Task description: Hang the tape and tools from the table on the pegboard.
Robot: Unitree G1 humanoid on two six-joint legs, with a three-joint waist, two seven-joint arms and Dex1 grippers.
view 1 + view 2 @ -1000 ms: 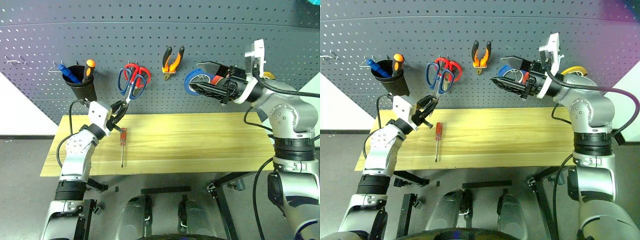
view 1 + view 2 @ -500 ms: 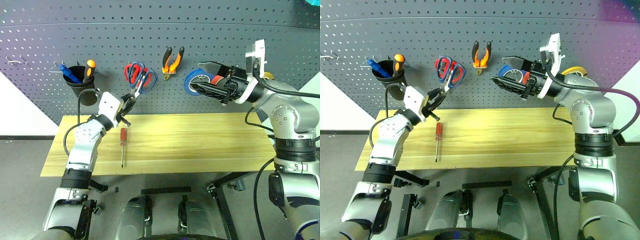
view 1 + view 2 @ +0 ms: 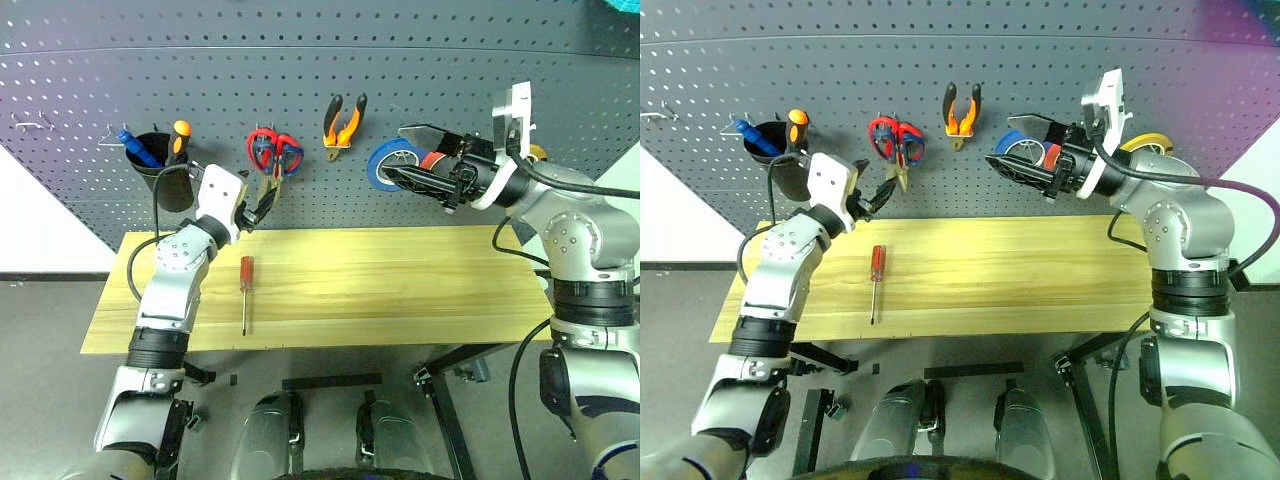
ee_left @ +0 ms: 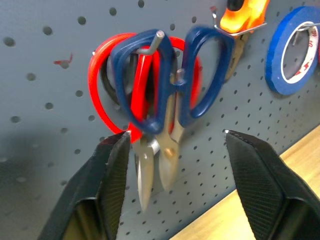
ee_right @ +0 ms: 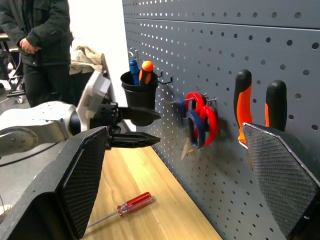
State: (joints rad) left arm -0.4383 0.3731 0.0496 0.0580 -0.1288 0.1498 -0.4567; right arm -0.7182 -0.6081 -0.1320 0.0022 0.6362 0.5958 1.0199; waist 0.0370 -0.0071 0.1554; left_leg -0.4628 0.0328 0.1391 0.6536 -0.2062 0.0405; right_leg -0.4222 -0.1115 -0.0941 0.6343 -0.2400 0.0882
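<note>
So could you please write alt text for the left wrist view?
Two pairs of scissors, blue-handled over red-handled, hang together on a hook of the grey pegboard, blades down. The left pincer is open just before them; a blue tape roll hangs nearby.

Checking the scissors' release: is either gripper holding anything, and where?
No. The left gripper stands open below the hung scissors; the right gripper is open, empty.
</note>
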